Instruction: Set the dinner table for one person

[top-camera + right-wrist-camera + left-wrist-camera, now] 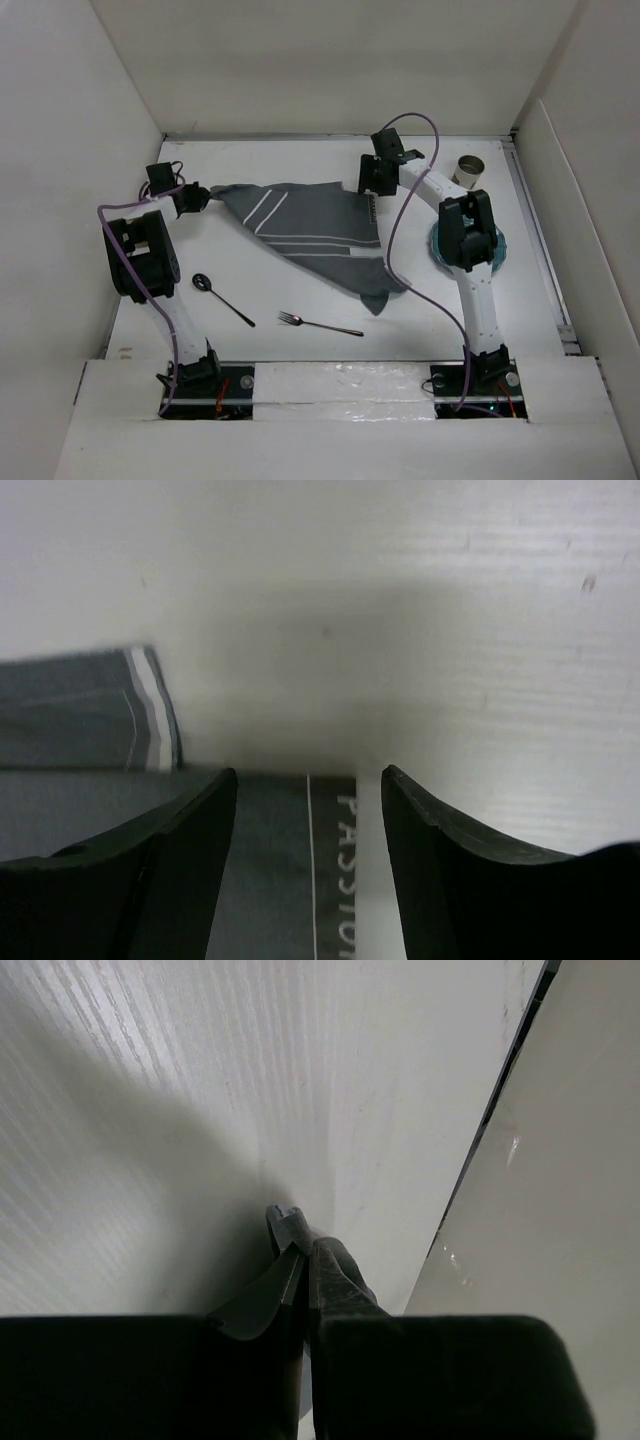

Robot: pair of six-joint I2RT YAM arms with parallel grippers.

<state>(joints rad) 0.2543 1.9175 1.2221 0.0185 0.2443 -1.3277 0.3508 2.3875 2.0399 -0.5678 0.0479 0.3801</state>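
Here is the large plain white rectangular table (pixel 280 165), carrying everything in play. On it lies the dark grey cloth with white stripes (pixel 320 235), rumpled and spread slantwise across the table's middle, one corner drawn out to a point on the left and a loose tail trailing toward the near side.

Right of the cloth sits a round blue plate (pixel 503 248), mostly covered by the right arm, which crosses above it. Just on the near side of the cloth lies a dark metal fork (pixel 320 324), flat on the table, tines pointing left. Left of the fork, near the cloth's left half, lies a dark metal spoon (pixel 222 298), bowl end toward the far left.

Now the left pincer (pixel 203 198): it sits at the cloth's left corner, clenched tight. Its wrist view shows a small grey scrap nipped at the very tips, so it is gripping that corner of the cloth.

The right pincer (pixel 308 771) hangs over the cloth's far right edge, released and spread wide, grasping nothing. Between its fingers the cloth's hem shows below, with a white line and white lettering that begins PASS.

Smallest of all, a small tan cup (pixel 468 170) stands well right of the cloth's far corner.
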